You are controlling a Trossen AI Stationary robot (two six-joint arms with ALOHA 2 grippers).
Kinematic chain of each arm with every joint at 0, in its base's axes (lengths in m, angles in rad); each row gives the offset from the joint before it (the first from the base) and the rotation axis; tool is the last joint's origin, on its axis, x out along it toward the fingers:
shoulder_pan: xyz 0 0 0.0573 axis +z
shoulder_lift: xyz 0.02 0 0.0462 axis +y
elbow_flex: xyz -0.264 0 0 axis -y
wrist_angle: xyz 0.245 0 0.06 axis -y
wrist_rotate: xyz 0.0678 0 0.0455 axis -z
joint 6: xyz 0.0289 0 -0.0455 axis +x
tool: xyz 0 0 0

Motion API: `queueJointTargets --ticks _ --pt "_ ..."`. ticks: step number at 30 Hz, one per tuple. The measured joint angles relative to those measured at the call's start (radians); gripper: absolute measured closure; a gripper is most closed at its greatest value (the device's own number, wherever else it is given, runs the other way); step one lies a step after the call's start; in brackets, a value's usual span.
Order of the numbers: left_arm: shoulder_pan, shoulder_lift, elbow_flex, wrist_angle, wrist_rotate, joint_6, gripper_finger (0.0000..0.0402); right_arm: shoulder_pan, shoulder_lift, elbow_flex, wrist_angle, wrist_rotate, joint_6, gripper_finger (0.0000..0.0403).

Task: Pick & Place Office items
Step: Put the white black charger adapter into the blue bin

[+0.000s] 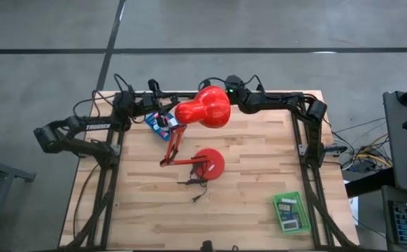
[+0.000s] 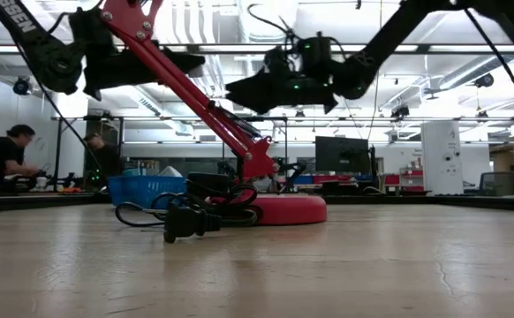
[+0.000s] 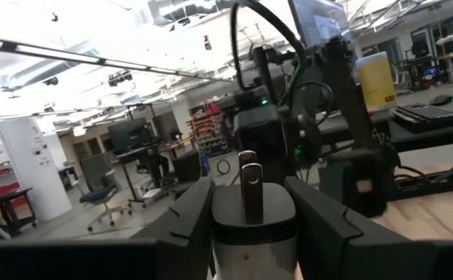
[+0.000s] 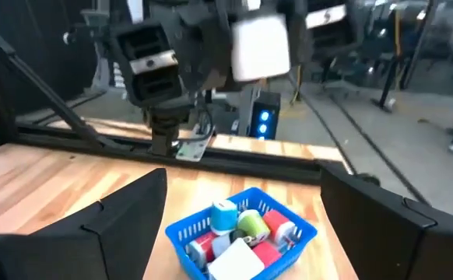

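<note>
Lamp (image 1: pixel 202 112) in bright red dominates the wooden table (image 1: pixel 259 175): its bulbous shade hangs over the far edge, its jointed arm slants down to the round base (image 1: pixel 209 164) near the table's middle, and its black cord and plug (image 2: pixel 182 221) lie coiled just in front of that base. Just left of the shade sits a blue tray (image 4: pixel 242 233) holding small office items (image 4: pixel 246 229) in teal, green, red and white, partly hidden from above by the shade. The left gripper (image 1: pixel 163 105) hangs over that tray, its jaws grasping a white power adapter with a dark face and two metal prongs. The right gripper (image 1: pixel 221 89) hovers right beside the shade on its far side, facing the tray, jaws spread wide with nothing between them. Well away from the lamp, at the table's near right corner, a green tray (image 1: pixel 291 213) holds a few flat dark and white pieces. Beyond the table, people sit at desks (image 2: pixel 5 159).
</note>
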Motion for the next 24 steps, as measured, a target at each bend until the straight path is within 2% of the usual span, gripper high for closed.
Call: queueJointTargets --ticks 8,18,24 --pt "0.009 -0.037 -0.029 -0.031 0.003 -0.008 0.0269 0.000 -0.212 -0.254 0.103 0.209 -0.046 0.0076" --pt "0.012 -0.037 -0.034 -0.037 0.000 -0.006 0.0269 0.033 -0.535 -0.649 0.215 0.234 -0.018 0.0076" --pt "0.013 -0.037 -0.035 -0.037 0.000 -0.005 0.0269 0.056 -0.713 -0.839 0.254 0.258 0.025 0.0076"
